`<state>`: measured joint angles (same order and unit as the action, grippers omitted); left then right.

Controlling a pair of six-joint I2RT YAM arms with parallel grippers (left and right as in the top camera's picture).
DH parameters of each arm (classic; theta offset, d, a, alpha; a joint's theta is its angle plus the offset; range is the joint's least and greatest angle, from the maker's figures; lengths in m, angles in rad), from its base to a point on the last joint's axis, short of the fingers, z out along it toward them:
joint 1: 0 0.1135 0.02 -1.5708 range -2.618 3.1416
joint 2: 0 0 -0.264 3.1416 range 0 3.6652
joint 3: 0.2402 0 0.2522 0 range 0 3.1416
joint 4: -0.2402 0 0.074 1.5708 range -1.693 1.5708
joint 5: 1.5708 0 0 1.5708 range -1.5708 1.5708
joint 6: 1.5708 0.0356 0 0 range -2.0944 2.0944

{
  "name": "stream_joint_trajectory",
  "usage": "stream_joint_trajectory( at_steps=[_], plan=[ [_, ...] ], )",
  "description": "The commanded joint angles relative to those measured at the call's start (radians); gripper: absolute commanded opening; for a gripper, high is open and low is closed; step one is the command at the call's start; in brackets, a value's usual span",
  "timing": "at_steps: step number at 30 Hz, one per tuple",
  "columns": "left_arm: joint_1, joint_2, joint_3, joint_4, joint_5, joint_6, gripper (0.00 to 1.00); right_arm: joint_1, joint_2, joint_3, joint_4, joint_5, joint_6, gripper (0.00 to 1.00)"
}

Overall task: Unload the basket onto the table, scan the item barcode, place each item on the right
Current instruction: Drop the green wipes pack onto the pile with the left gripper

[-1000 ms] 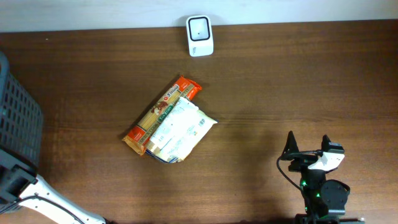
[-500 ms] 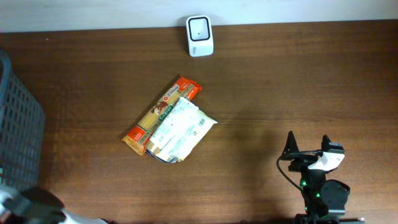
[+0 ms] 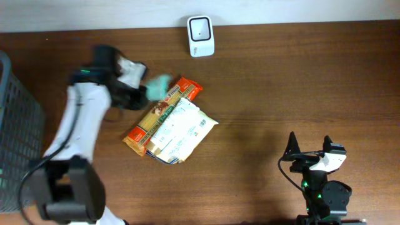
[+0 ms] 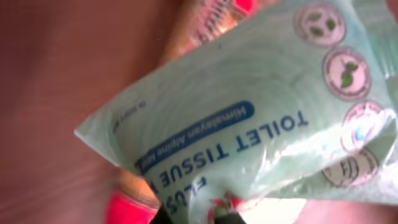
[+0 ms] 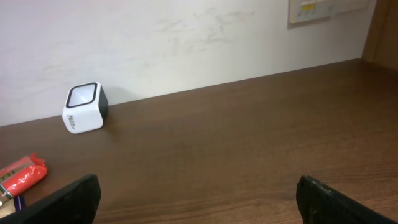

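Tabletop of dark brown wood (image 3: 300, 87), white cube-shaped barcode scanner (image 3: 200, 35) at its far edge, left gripper (image 3: 145, 94) clamped on pale green plastic toilet tissue pack (image 3: 159, 87) near the scanner, above long orange pasta packet (image 3: 140, 130), right gripper (image 3: 310, 149) well away from the scanner, fingers apart.

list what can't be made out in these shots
- Barcode on the tissue pack: left wrist view shows only its printed face, cut by the frame edges; overhead it is blurred.
- Left gripper: blurred overhead; the pack covers its fingers in the wrist view.
- Print on the white pouch: too small overhead.
- Basket: cut by the left edge overhead.
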<state>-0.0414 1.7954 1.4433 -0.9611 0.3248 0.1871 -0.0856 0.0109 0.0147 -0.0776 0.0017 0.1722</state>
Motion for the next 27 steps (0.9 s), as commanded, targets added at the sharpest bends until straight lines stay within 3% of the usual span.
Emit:
stream_joint_trajectory(
  at_steps=[1, 2, 3, 4, 5, 6, 10, 13, 16, 18, 22, 27],
  plan=[
    [-0.104, 0.079, -0.066, 0.093, -0.114, 0.016, 0.00, -0.006, -0.007, -0.009, -0.001, 0.010, -0.008, 0.99],
    [-0.117, 0.092, -0.066, 0.098, -0.125, 0.016, 0.03, -0.006, -0.007, -0.009, -0.001, 0.010, -0.008, 0.99],
    [-0.131, 0.103, -0.066, 0.105, -0.145, 0.016, 0.22, -0.006, -0.007, -0.009, -0.001, 0.010, -0.008, 0.99],
    [-0.142, 0.104, -0.066, 0.106, -0.170, 0.016, 0.47, -0.006, -0.007, -0.009, -0.001, 0.010, -0.008, 0.99],
    [-0.146, 0.100, -0.063, 0.108, -0.182, 0.014, 0.82, -0.006, -0.007, -0.009, -0.001, 0.010, -0.008, 0.99],
    [-0.146, 0.095, -0.049, 0.098, -0.185, 0.008, 0.99, -0.006, -0.007, -0.009, -0.001, 0.010, -0.008, 0.99],
    [-0.143, 0.032, 0.097, -0.005, -0.220, 0.008, 0.99, -0.006, -0.007, -0.009, -0.001, 0.010, -0.008, 0.99],
    [-0.114, -0.053, 0.303, -0.088, -0.347, -0.049, 0.99, -0.006, -0.007, -0.009, -0.001, 0.010, -0.008, 0.99],
    [-0.008, -0.155, 0.485, -0.120, -0.429, -0.081, 0.99, -0.006, -0.007, -0.009, -0.001, 0.010, -0.008, 0.99],
    [0.106, -0.214, 0.526, -0.127, -0.464, -0.163, 0.99, -0.006, -0.007, -0.009, -0.001, 0.010, -0.008, 0.99],
    [0.492, -0.275, 0.525, -0.180, -0.483, -0.294, 0.99, -0.006, -0.007, -0.009, -0.001, 0.010, -0.008, 0.98],
    [0.879, -0.269, 0.380, -0.196, -0.480, -0.381, 0.99, -0.006, -0.007, -0.009, -0.001, 0.010, -0.008, 0.99]
  ],
)
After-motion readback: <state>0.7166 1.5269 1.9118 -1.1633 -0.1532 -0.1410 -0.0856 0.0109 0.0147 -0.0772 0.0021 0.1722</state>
